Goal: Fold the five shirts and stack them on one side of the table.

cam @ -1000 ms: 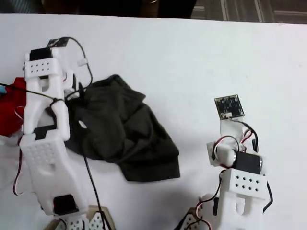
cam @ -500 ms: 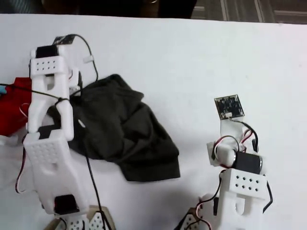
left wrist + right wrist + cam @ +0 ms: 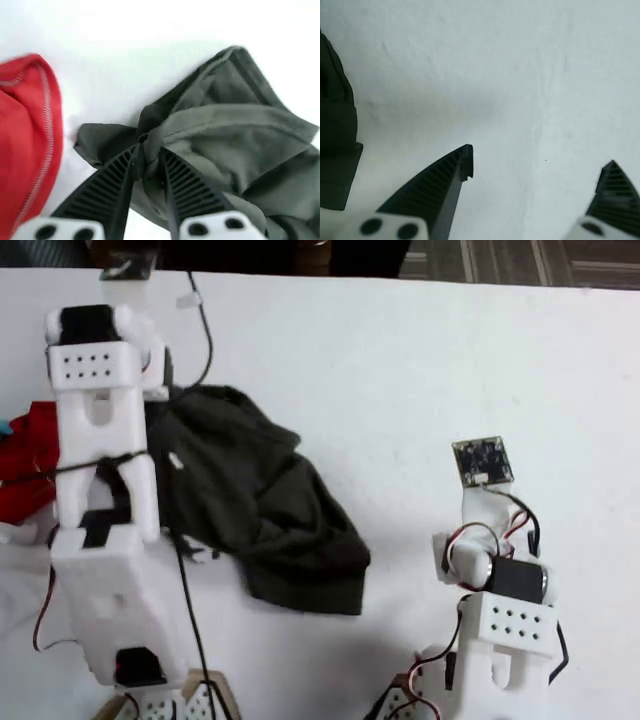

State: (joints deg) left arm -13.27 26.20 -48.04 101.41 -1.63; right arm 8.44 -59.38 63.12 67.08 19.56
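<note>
In the high view, your dark shirt (image 3: 270, 510) lies crumpled on the white desk (image 3: 420, 350), left of centre. The left arm stretches over the shirt's left side, and a red shirt (image 3: 25, 465) sits just beyond the arm at the desk's left border. Expect limp, light cloth that will sag and drag rather than hold a shape. Take it by a hem, collar or corner, not by a bunched middle.

The left wrist view gives you what the arm hides from above. The left gripper (image 3: 149, 152) is pinched tight on a gathered fold at the dark shirt's edge, near the red shirt, and the fabric puckers at the tips. That bunch looks like several layers, so you may raise a lump rather than a clean edge.

In the right wrist view, the right gripper (image 3: 540, 157) is spread wide over bare desk and holds nothing. The dark shirt's edge lies off to one side, apart from it.
</note>
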